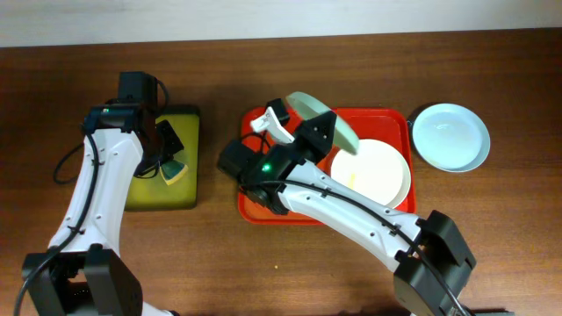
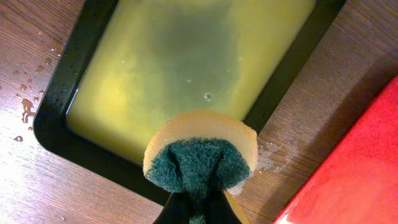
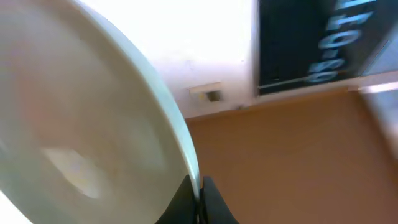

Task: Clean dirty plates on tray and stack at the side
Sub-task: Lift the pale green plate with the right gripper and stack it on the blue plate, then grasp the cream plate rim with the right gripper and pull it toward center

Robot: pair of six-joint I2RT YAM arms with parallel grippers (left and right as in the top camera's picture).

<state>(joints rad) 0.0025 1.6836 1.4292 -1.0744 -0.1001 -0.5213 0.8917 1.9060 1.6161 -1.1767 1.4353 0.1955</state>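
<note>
A mint plate is held on edge by the right pincer over the tray, well right of the sponge clamped in the left pincer.

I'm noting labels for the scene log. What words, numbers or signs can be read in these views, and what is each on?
Dark panel on the wall, right wrist view: pale sideways lettering, too blurred to read.
Red tray, yellow-green tray, sponge, white plate, mint plate on the table, held plate: no text visible on any.
</note>
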